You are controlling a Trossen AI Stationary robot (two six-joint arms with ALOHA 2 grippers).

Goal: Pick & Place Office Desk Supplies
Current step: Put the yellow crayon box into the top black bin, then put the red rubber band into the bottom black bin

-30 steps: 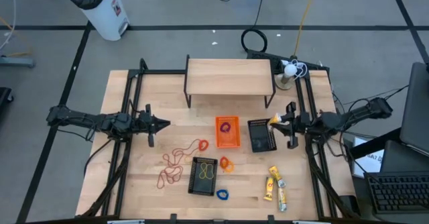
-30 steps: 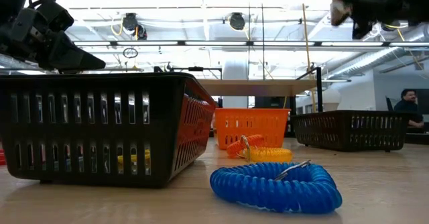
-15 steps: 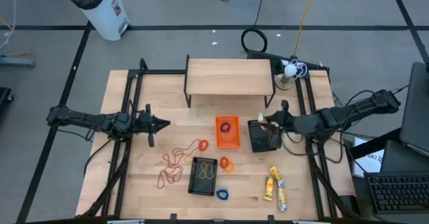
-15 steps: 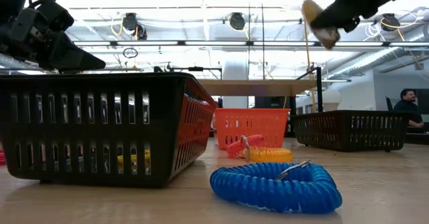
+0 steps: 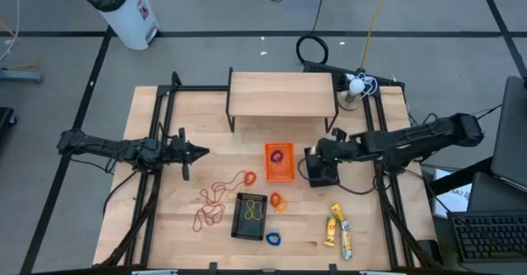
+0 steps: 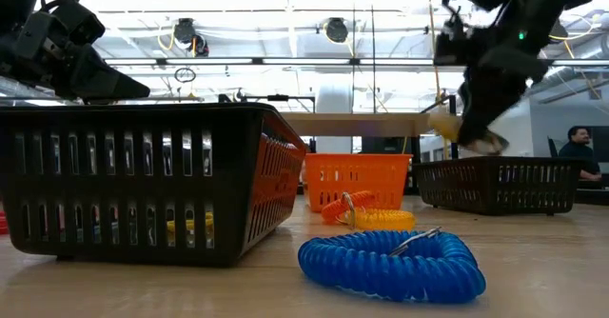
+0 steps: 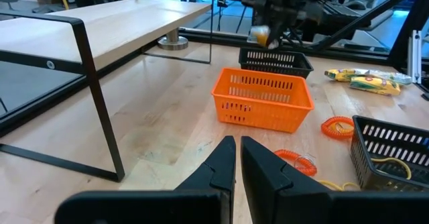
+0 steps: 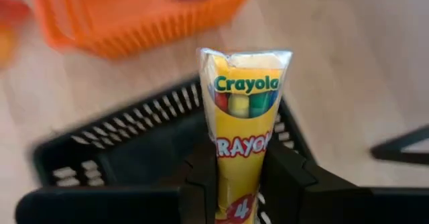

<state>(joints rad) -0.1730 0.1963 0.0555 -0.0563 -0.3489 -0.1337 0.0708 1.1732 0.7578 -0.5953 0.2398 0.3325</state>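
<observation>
Right pincer (image 8: 231, 184) clamped on crayon packet (image 8: 242, 127), gripped low, over black basket (image 8: 127, 157). Packet likely light, stiff-ish inside slick wrapper; mid-body hold across the flat seems best. Left pincer (image 7: 237, 158) closed, idle above table (image 7: 161, 127)

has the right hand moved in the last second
Yes. The right hand, shut on the crayon packet, dropped and turned downward over the black basket.

Wooden table (image 5: 173, 226), orange basket (image 5: 279, 161) just beside right gripper (image 5: 315, 158), black basket (image 5: 322, 170) under it, 2nd black basket (image 5: 250, 216), rubber bands (image 5: 216, 198), coil rings (image 5: 272, 239), yellow packets (image 5: 339, 226) nr right arm, small shelf (image 5: 282, 94).
</observation>
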